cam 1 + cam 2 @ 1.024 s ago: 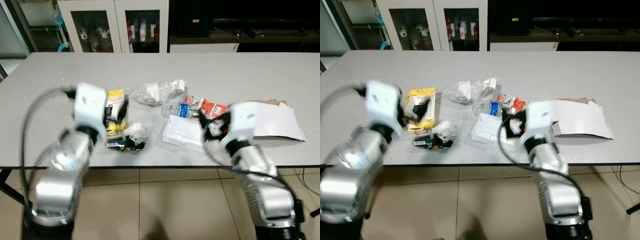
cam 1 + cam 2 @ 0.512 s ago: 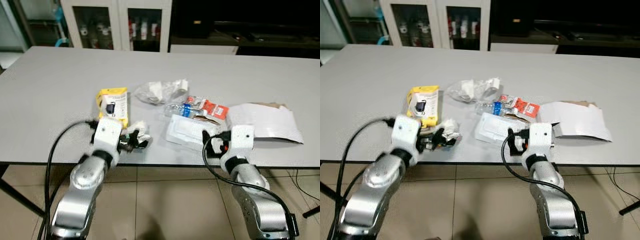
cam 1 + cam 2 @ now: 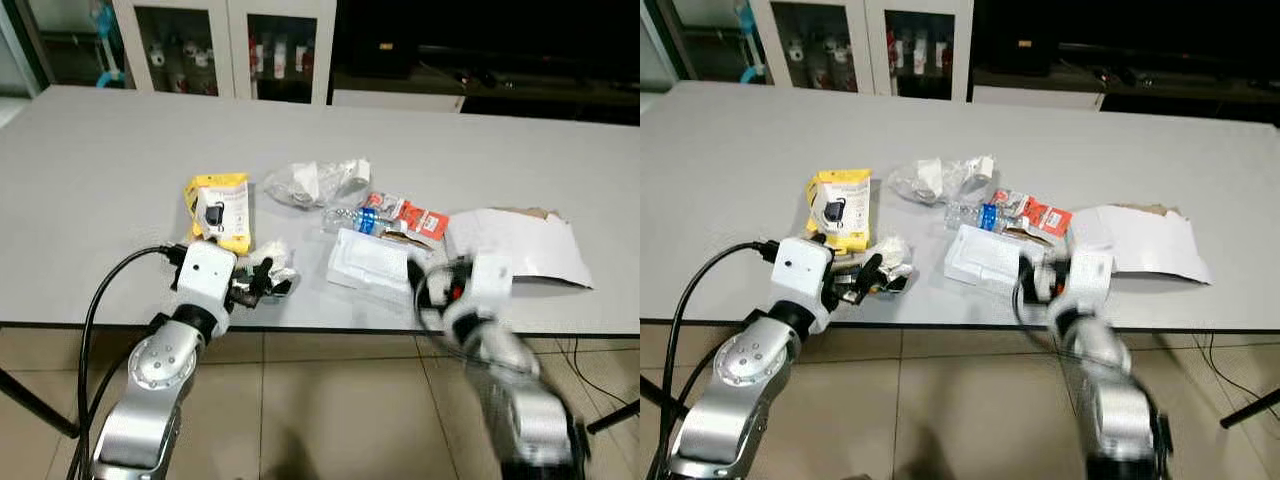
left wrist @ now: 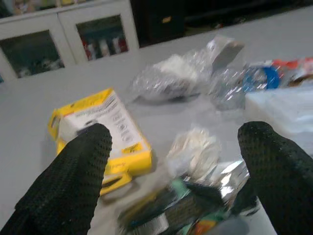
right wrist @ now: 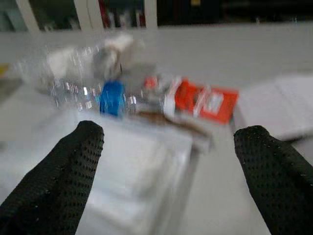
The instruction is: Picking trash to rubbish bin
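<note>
The table [image 3: 110, 180] looks smooth, matt grey. A clear plastic bag [image 3: 315, 182] and crushed bottle [image 3: 352, 219] glint; the yellow packet [image 3: 222, 206] is glossy card, the far-right sheet [image 3: 520, 245] matt white paper.

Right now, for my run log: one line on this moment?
left hand: open, at crumpled wrapper | right hand: open, at white tray | nothing held

You have a wide grey surface [image 3: 120, 150] ahead; behind it, a white glass-door cabinet [image 3: 225, 45] holding small bottles, beside a dark unit [image 3: 480, 50]; beige tiled floor [image 3: 330, 400] below
</note>
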Tool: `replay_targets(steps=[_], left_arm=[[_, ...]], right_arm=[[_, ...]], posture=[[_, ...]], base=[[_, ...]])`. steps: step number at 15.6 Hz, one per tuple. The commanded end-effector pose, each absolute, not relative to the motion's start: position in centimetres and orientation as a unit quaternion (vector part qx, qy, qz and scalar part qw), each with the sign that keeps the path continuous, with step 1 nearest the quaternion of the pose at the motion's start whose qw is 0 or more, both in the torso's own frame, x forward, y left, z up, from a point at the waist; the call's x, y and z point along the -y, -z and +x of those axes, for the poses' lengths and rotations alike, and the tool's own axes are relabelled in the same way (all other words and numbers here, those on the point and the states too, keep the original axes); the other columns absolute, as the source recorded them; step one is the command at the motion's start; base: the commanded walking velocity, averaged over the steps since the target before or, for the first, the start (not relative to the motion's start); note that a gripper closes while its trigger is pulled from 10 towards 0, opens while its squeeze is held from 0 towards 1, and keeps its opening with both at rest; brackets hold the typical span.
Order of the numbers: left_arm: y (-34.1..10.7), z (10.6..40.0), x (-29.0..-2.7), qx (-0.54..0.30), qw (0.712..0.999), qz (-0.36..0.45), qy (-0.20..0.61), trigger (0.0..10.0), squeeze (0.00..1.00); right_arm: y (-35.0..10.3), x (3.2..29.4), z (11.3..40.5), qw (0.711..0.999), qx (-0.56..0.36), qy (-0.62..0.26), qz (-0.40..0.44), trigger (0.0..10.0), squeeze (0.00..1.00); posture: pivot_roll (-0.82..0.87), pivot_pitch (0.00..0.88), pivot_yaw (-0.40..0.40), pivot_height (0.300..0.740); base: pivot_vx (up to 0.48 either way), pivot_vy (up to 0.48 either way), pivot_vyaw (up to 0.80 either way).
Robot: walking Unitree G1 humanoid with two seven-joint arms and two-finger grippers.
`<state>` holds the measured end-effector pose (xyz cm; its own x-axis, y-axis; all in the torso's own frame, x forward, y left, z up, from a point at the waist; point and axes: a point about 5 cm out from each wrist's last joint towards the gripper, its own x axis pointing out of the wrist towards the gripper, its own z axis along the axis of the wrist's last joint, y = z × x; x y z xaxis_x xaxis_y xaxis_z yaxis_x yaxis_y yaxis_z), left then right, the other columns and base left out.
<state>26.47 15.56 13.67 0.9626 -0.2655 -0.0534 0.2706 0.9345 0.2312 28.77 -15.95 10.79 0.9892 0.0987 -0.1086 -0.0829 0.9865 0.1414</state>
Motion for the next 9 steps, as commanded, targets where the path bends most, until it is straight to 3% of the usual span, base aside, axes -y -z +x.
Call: replay_targets(steps=[1,4,7,9], left_arm=[[-14.3,26.3,-14.7,0.011,0.979,0.118,0.168,10.0,0.00],[-15.3,25.5,-13.8,0.019,0.964,0.130,0.233,10.0,0.00],[-16.2,25.2,-13.5,0.024,0.958,0.143,0.247,10.0,0.00],[-16.5,24.3,-13.0,0.018,0.946,0.127,0.297,10.0,0.00]], right_arm=[[-10.6,16.8,29.1,0.995,-0.058,-0.034,0.079,10.0,1.00],[-11.3,17.5,33.2,0.992,-0.092,-0.053,0.071,10.0,1.00],[-10.5,17.8,34.7,0.986,-0.145,-0.049,0.064,10.0,1.00],[-9.2,17.5,35.4,0.976,-0.214,-0.040,0.031,10.0,1.00]], posture=[[0.01,0.000,-0.083,0.740],[0.02,0.000,-0.085,0.740],[0.03,0.000,-0.096,0.740],[0.03,0.000,-0.094,0.740]], base=[[0.000,0.000,0.00],[0.000,0.000,0.00],[0.000,0.000,0.00],[0.000,0.000,0.00]])
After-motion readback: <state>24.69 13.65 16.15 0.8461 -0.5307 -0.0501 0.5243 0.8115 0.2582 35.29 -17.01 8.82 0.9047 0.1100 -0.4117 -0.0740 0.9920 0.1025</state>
